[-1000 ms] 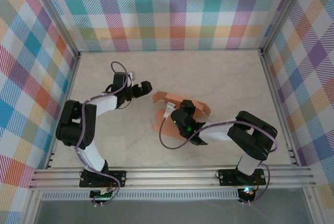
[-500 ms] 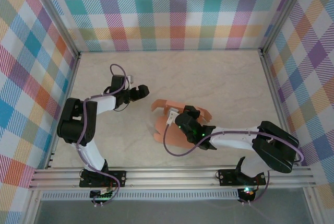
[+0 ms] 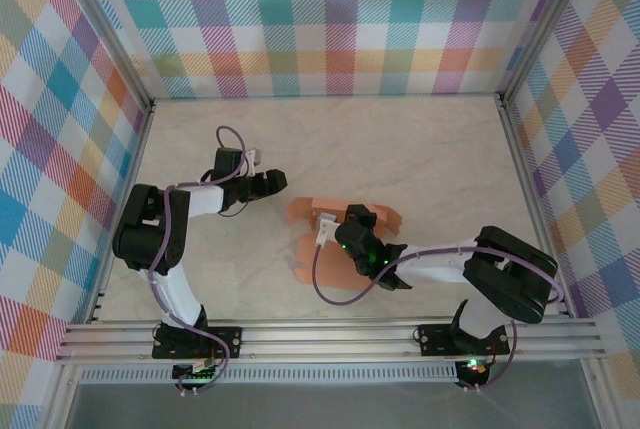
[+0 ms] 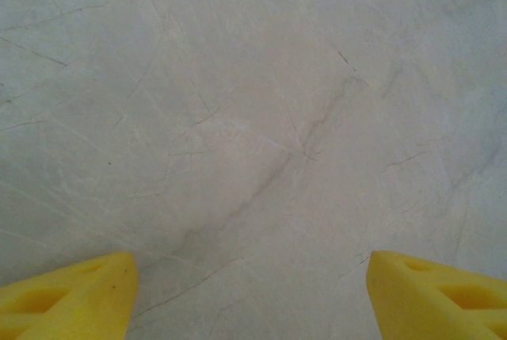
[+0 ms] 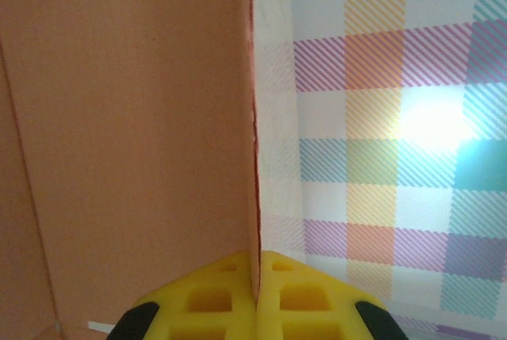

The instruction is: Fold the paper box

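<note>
The yellow foam right fingers [image 5: 230, 302] are pressed together on the edge of the salmon-orange thin-card paper box [image 5: 127, 134], pinching it. In the right wrist view the card's edge runs straight up from between them. The card panel lies to the left of that edge and the multicoloured plaid wall [image 5: 380, 118] to the right.

From above, the right fingers [image 3: 352, 221] sit over the far edge of the paper box [image 3: 300, 213]. It lies near the centre of the pale marbled surface [image 3: 430, 149], and its rounded flaps show to either side of the wrist and toward the near left.

The yellow foam left fingers [image 4: 67, 299] are spread wide with bare surface [image 4: 253, 118] between them. In the top view the left fingers [image 3: 268, 183] point toward the card's far left flap, close to it but apart.
</note>
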Controlling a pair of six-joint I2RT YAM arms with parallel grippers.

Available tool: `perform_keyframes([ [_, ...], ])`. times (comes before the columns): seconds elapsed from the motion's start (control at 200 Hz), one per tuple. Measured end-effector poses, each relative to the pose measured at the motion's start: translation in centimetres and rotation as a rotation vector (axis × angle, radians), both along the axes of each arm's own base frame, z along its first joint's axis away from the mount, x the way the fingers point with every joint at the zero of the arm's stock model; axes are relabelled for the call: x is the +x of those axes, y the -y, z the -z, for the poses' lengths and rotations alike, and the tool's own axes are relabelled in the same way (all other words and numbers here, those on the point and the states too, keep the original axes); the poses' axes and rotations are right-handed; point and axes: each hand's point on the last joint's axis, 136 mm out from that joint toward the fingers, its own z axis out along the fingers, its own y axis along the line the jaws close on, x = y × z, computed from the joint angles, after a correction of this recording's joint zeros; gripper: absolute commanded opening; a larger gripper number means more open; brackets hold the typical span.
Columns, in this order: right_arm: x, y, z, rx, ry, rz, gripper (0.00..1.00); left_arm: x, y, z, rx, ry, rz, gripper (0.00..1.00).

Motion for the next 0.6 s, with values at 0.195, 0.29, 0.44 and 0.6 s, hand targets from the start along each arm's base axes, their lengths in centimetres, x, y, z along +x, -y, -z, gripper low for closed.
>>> perform_keyframes([
  [0.195, 0.3, -0.7, 0.2, -0.031, 0.066, -0.043, 0.00, -0.1, 0.0, -0.1, -0.004, 0.024, 0.000, 0.76],
  [0.29, 0.3, -0.9, 0.3, -0.043, 0.094, -0.064, 0.00, -0.1, 0.0, -0.1, -0.003, 0.028, 0.003, 0.76],
  [0.44, 0.3, -1.0, 0.4, -0.059, 0.135, -0.087, 0.00, -0.2, 0.1, 0.0, 0.007, 0.034, 0.011, 0.66],
  [0.6, 0.4, -1.2, 0.6, -0.061, 0.174, -0.096, 0.00, -0.5, 0.4, 0.4, 0.012, 0.035, 0.017, 0.61],
])
